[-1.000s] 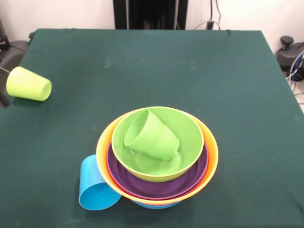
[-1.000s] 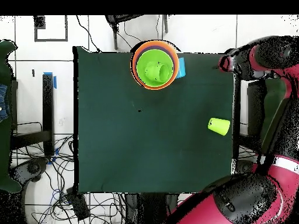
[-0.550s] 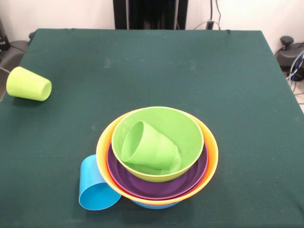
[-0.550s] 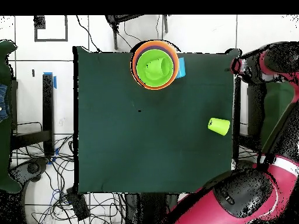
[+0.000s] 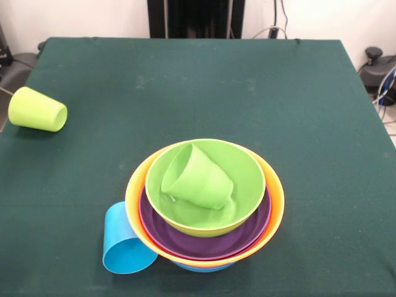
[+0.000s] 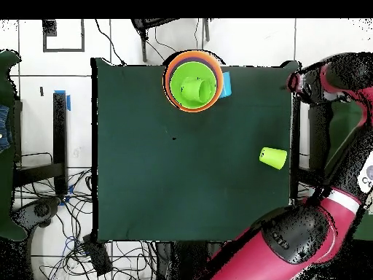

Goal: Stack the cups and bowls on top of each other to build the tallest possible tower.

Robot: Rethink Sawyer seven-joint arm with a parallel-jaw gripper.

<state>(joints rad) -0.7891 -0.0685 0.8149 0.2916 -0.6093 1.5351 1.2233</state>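
Claw (image 6: 293,75) barely seen in the overhead view, at the end of the red and black arm (image 6: 336,109), hanging off the desk's corner near the tower; cannot tell whether spread or pressed together, and holding nothing that shows. Absent from the front view.

Desk (image 5: 204,80) green-covered, mostly bare. Tower (image 5: 274,207) sitting at one desk edge: big orange bowl rim outermost, purple bowl (image 5: 247,232) nested inside, green bowl (image 5: 247,167) on top, a sliver of blue bowl (image 5: 198,267) peeking out underneath. Ridged green cup (image 5: 198,176) lying tilted on its side inside the green bowl, mouth up toward the rim, not upright, so adding little height. Sky blue cup (image 5: 124,247) on its side on the desk, touching the orange bowl's wall, mouth toward the front camera.

Yellow-green cup (image 6: 272,157) on its side, well apart from the tower, near the desk edge on the arm's side. Probably the next target: lies from the claw along that same edge, toward the robot's base, long axis running roughly across the desk with the mouth pointing outward.

Against half a second ago: ridged green cup rocked back higher in the bowl, mouth lifted again. Arm shifted slightly beside the desk. Yellow-green and sky blue cups unmoved.
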